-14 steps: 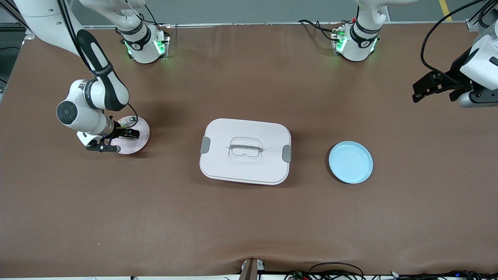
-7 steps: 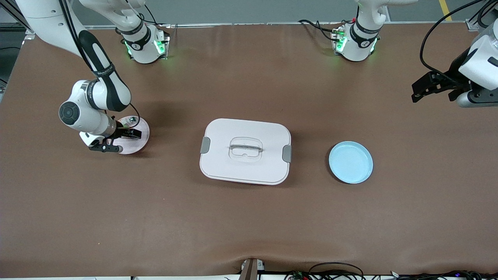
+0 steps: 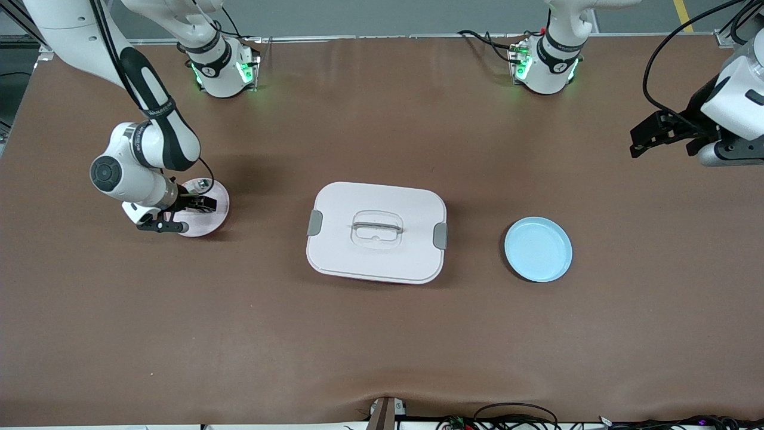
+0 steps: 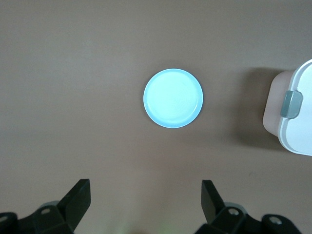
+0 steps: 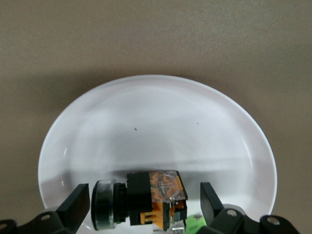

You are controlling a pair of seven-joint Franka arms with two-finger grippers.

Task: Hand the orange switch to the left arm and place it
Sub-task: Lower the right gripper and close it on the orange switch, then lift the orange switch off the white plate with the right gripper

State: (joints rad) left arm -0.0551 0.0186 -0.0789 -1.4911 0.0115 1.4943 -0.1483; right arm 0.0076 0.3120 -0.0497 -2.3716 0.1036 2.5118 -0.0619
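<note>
The orange switch point(image 5: 146, 197), a black cylinder with an orange end, lies on its side on a small pale pink plate point(image 3: 218, 206) toward the right arm's end of the table. My right gripper point(image 3: 185, 214) is low over that plate and open, with the switch between its fingers point(image 5: 77, 202) in the right wrist view; the fingers do not touch it. In the front view the gripper hides the switch. The white box point(image 3: 376, 232) with grey latches sits mid-table. My left gripper point(image 3: 659, 140) is open and empty, up in the air at the left arm's end, where that arm waits.
A light blue plate point(image 3: 538, 249) lies empty between the box and the left arm's end, and shows in the left wrist view point(image 4: 173, 98) beside the box's corner point(image 4: 295, 114). A small green-and-white part point(image 5: 195, 225) lies next to the switch on the pink plate.
My right gripper has shifted slightly over the pink plate toward the robots' bases. My left gripper has drifted only a little.
</note>
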